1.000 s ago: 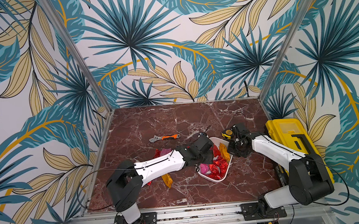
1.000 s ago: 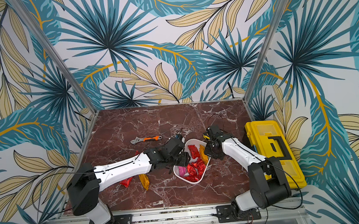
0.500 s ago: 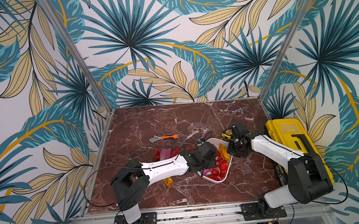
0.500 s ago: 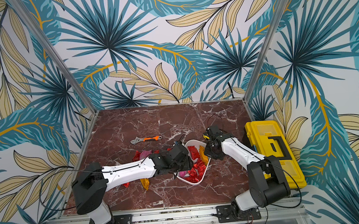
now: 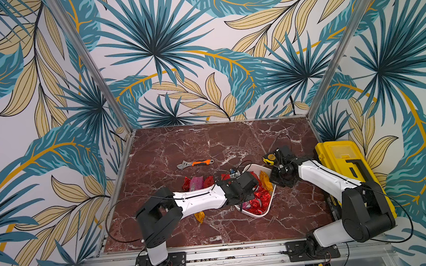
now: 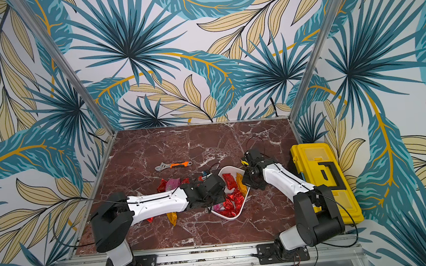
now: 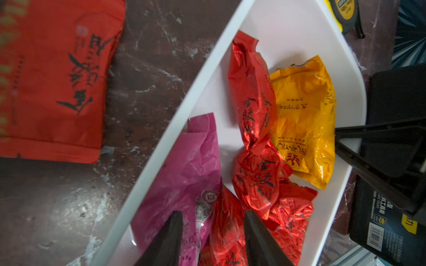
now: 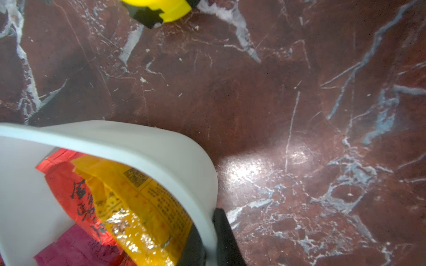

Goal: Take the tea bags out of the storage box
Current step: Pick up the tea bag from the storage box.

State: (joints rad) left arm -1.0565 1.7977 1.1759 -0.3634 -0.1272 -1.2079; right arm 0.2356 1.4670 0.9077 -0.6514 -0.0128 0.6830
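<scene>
The white storage box (image 5: 260,215) (image 6: 230,217) stands at the table's middle right. It holds several red tea bags (image 5: 261,199), a yellow one (image 7: 304,119) and a pink one (image 7: 184,175). My left gripper (image 7: 211,214) (image 5: 245,201) reaches down into the box. Its jaws are open around an upright red tea bag (image 7: 227,230), with the pink one's edge also between them. My right gripper (image 8: 208,221) (image 5: 274,183) is shut on the box's right wall (image 8: 138,142), one finger inside and one outside. More red and pink tea bags (image 5: 194,182) and a yellow one (image 5: 200,216) lie on the table left of the box.
An orange-handled wrench (image 5: 195,163) lies behind the loose tea bags. A yellow tape measure (image 5: 269,158) sits just behind the box. The big yellow toolbox (image 5: 349,169) fills the right edge. The enclosure's walls close in the back and both sides.
My left arm has dropped lower and swung toward the front, bringing its gripper down into the box among the tea bags. The right arm and the box have stayed put.
</scene>
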